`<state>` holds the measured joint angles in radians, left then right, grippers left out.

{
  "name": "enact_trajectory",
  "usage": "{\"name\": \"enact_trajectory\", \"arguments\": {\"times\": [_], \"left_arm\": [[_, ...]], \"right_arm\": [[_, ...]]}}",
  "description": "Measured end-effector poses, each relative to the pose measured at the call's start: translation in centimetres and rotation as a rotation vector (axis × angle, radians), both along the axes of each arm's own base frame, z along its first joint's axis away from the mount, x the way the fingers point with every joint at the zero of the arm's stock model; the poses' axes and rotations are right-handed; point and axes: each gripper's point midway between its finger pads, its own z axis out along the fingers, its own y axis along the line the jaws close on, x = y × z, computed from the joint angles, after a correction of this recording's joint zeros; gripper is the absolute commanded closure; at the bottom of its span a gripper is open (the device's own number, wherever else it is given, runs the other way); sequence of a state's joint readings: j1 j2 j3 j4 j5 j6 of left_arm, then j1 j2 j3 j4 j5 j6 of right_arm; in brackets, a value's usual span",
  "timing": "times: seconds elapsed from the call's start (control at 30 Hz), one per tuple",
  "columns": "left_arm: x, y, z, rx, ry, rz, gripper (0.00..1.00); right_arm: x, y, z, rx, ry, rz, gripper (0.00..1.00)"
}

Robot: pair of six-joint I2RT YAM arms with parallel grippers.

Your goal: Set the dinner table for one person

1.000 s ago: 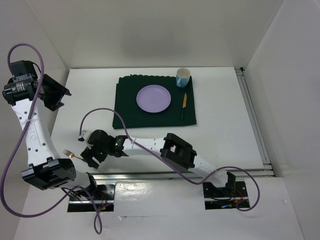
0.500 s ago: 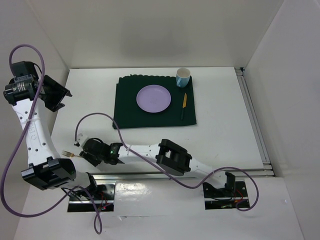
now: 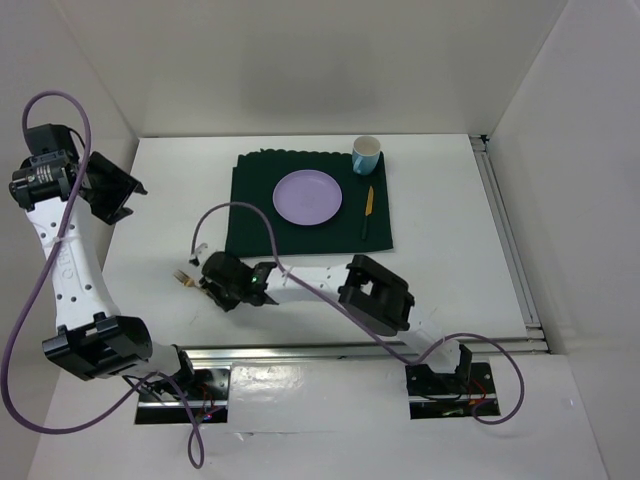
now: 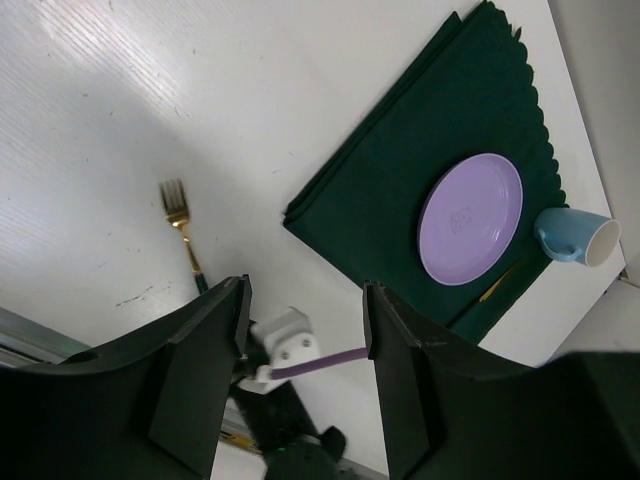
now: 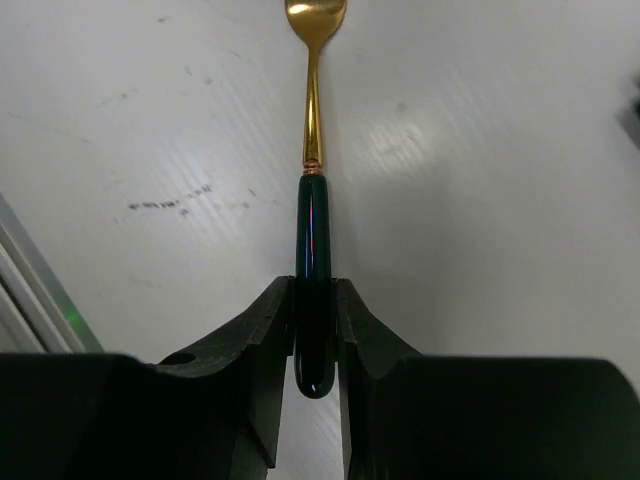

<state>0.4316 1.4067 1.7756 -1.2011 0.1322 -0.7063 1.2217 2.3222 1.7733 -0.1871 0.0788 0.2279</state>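
A fork (image 5: pixel 313 190) with gold tines and a dark green handle is pinched at its handle end by my right gripper (image 5: pixel 314 300), which is shut on it. From above, the fork (image 3: pixel 181 275) and right gripper (image 3: pixel 203 283) are over the white dinner table (image 3: pixel 450 250), left of the dark green cloth (image 3: pixel 250 215). I cannot tell whether the fork touches the table. On the cloth are a purple plate (image 3: pixel 308 197), a blue cup (image 3: pixel 366 154) and a gold knife (image 3: pixel 367 210). My left gripper (image 3: pixel 110 190) is open and empty at the far left, with open jaws in its wrist view (image 4: pixel 305 290).
Metal rails run along the table's near edge (image 3: pixel 350 348) and right edge (image 3: pixel 510 240). White walls close in the left, back and right. My right arm (image 3: pixel 375 295) stretches across the near part of the table, trailing a purple cable (image 3: pixel 245 215).
My right gripper has shut on the fork's handle and carried it right and away from the near edge, toward the cloth. The left arm has barely moved.
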Motion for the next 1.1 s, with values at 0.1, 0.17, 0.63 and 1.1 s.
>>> {"name": "enact_trajectory", "arguments": {"times": [0.1, 0.17, 0.63, 1.1], "left_arm": [[0.1, -0.1, -0.4, -0.006, 0.004, -0.003, 0.35], [0.0, -0.1, -0.9, -0.012, 0.012, -0.003, 0.35], [-0.6, -1.1, -2.6, -0.051, 0.023, -0.026, 0.35], [-1.3, -2.2, -3.2, -0.084, 0.017, -0.051, 0.36]], "right_arm": [[1.7, -2.0, 2.0, 0.004, 0.062, -0.062, 1.0], [4.0, -2.3, 4.4, 0.036, 0.107, -0.138, 1.0], [18.7, -5.1, 9.8, 0.272, 0.207, -0.683, 1.0], [24.4, -7.0, 5.8, 0.332, 0.125, -0.942, 1.0]]}}
